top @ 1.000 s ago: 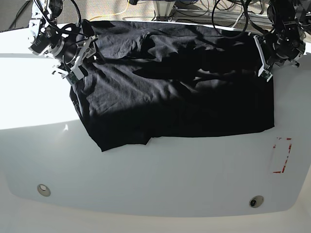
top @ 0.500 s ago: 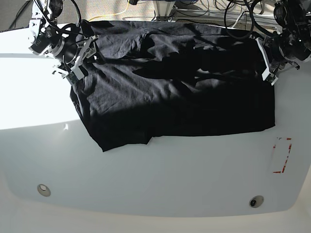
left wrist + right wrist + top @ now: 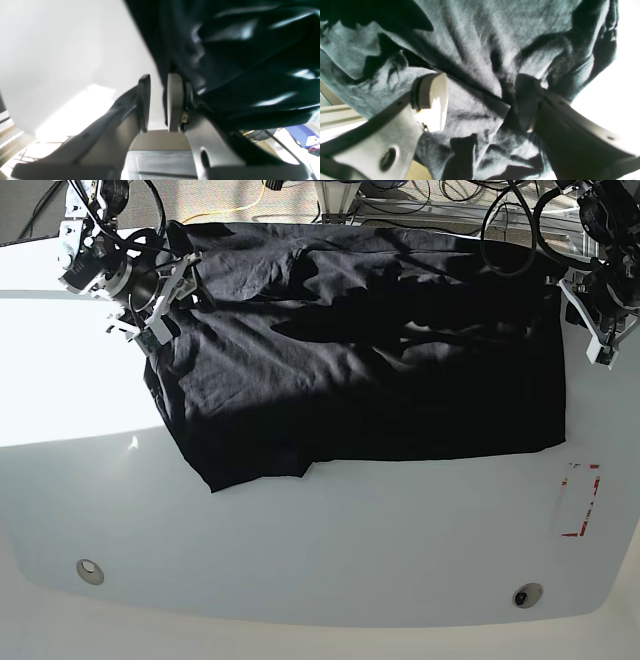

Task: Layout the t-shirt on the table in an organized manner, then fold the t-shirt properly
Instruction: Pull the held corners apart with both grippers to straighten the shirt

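No legible text, label, brand, number or sign is present in any view. The only printed mark is a broken red rectangular outline (image 3: pixel 595 492) on the bench (image 3: pixel 300 560), near one side; it carries no readable characters.

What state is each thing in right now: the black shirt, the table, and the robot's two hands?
T-shirt: spread on the table but creased, with overlapping layers and an uneven near edge; not neatly folded.
Table: partly covered by the shirt, its near part lit less brightly than the far left.
Left end effector: slightly open, nothing visible gripped, at the shirt's side edge.
Right end effector: wide open, over the shirt.
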{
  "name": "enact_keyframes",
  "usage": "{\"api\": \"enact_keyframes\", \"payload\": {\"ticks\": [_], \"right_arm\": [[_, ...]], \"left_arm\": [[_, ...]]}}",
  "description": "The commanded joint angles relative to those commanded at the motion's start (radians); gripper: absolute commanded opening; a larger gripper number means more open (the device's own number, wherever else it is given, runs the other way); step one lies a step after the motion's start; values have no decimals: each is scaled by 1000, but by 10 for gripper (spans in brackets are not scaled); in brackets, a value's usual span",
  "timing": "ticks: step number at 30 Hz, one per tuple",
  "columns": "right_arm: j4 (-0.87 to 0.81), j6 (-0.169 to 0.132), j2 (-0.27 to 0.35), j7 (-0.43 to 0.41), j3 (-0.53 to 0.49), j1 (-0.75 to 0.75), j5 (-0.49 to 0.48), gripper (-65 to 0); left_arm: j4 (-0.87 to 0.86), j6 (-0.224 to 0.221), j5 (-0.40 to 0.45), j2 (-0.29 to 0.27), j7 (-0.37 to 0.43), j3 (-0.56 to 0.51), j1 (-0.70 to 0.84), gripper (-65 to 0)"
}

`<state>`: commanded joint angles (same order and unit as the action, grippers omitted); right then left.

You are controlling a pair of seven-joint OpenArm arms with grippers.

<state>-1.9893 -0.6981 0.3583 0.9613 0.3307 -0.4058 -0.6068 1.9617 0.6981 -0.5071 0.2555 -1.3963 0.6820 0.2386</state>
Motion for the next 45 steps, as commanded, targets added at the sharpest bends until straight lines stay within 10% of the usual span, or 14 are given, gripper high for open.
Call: {"api": "enact_keyframes", "payload": {"ticks": [5, 15, 39, 45], "right_arm": [[-2, 0, -3, 0, -2, 0, -2, -239], [-2, 0, -32, 0, -3, 2, 0, -239], [-2, 0, -34, 0, -3, 15, 0, -239], [-2, 0, -34, 0, -3, 15, 0, -239]], "left_arm": [[2, 0, -3, 0, 0, -41, -9, -500], [3, 0, 2, -44, 0, -69, -15, -185], [-2, 0, 5, 5, 0, -164, -25, -187], [-2, 0, 143, 11, 0, -152, -32, -187]]}}
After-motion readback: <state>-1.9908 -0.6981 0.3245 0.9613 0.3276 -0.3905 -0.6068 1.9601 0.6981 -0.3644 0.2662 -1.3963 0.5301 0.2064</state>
